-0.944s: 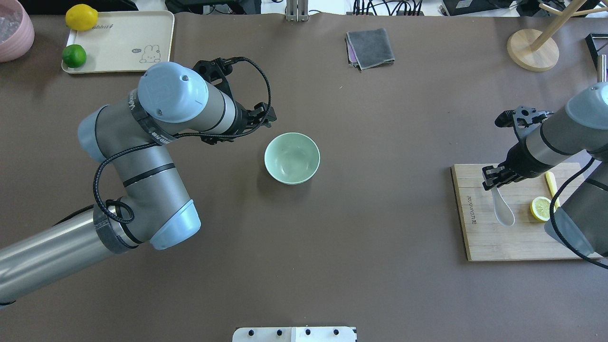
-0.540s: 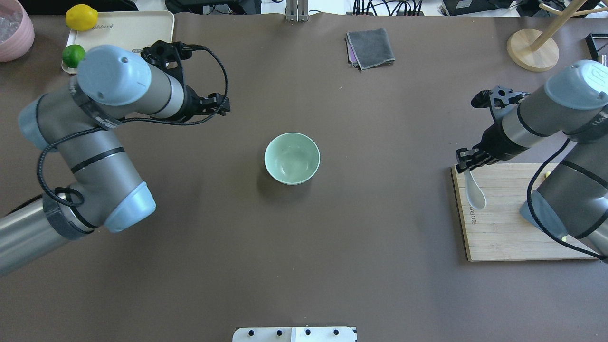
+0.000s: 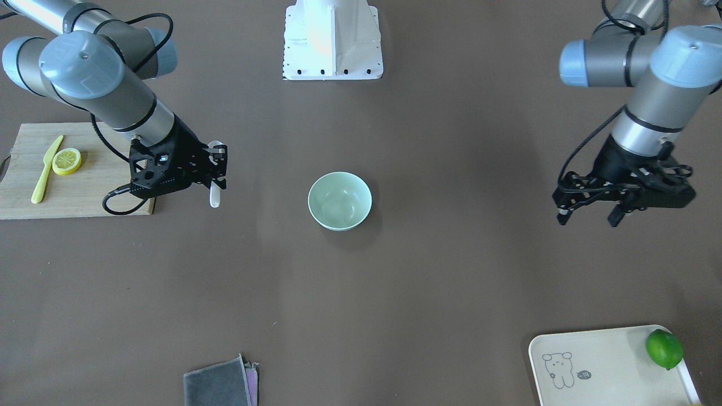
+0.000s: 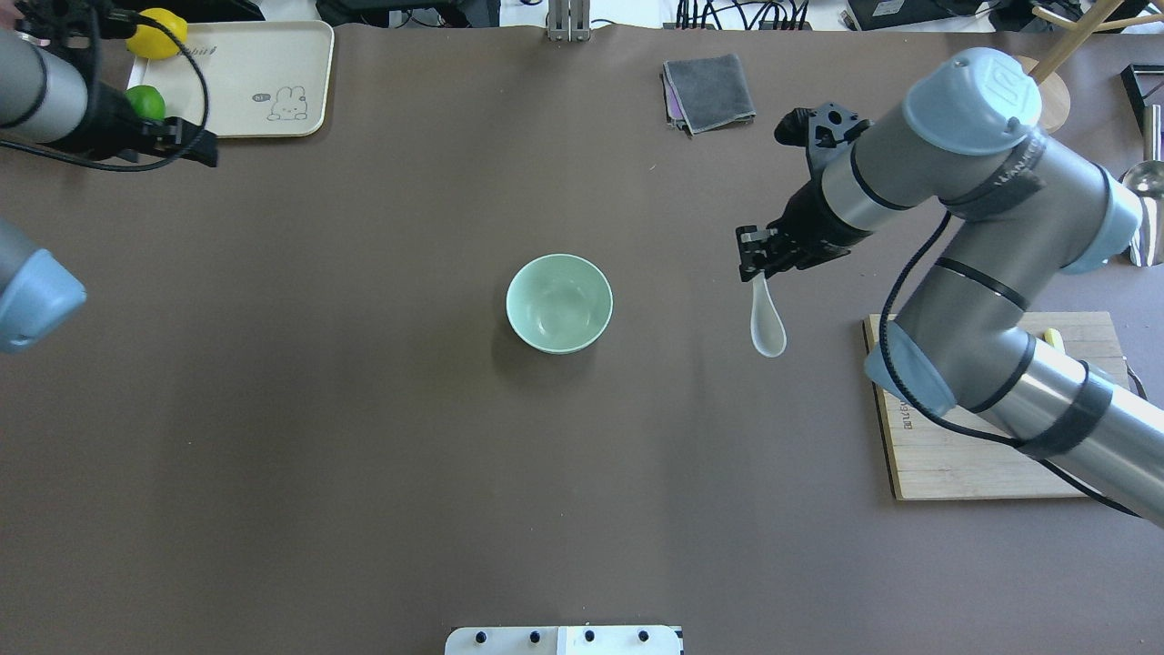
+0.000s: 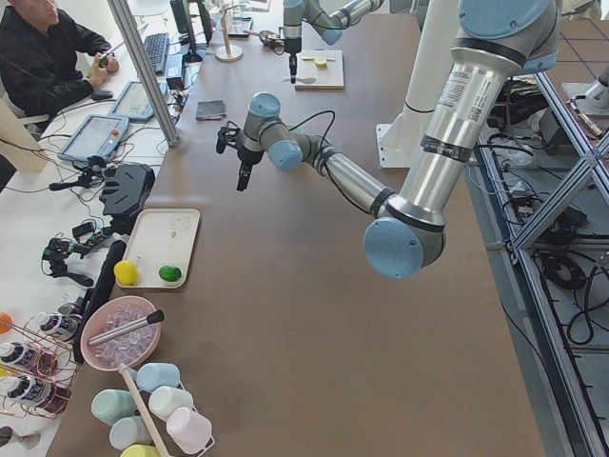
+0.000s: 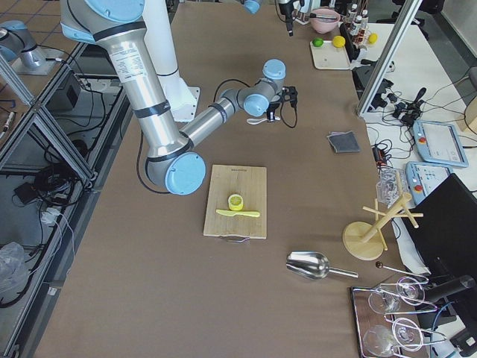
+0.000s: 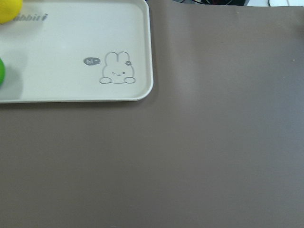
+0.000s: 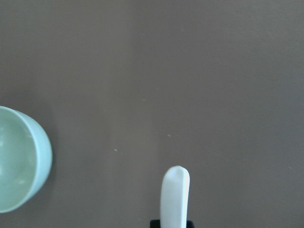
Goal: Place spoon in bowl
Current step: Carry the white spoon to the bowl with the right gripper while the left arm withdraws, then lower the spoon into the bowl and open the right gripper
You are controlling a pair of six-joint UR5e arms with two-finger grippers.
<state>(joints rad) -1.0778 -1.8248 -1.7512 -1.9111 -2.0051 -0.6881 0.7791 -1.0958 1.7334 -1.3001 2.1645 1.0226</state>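
- Progress, front-facing view: the spoon (image 3: 214, 197) is off the surface (image 3: 395, 293), pinched by its handle in the shut jaws of the right gripper (image 3: 216, 179), left of centre. The bowl (image 3: 339, 201) sits empty at centre, well apart from it. The pick-up looks done; the carry over the bowl and the release are left. The left gripper (image 3: 586, 219) hangs at the right edge with jaws spread, holding nothing.
- Overhead view: the spoon hangs between the bowl and the cutting board (image 4: 955, 455), scoop toward the bottom of the frame, to the right of the bowl and not over its rim. It is glossy white, with an oval scoop and a short, thick handle. The left gripper is at the upper left beside the tray (image 4: 273, 55); its jaws are not readable here.
- Left side view: the near arm's gripper hovers over bare surface; the spoon is too small to make out.
- Right side view: the near arm reaches up the frame; the spoon is at most a pale speck.
- Left wrist view: only the tray's corner with its rabbit drawing, the edges of the lemon and lime, and brown surface show.
- Right wrist view: the spoon rises from the bottom edge and the bowl's mint wall sits at the left edge, with bare surface between them.
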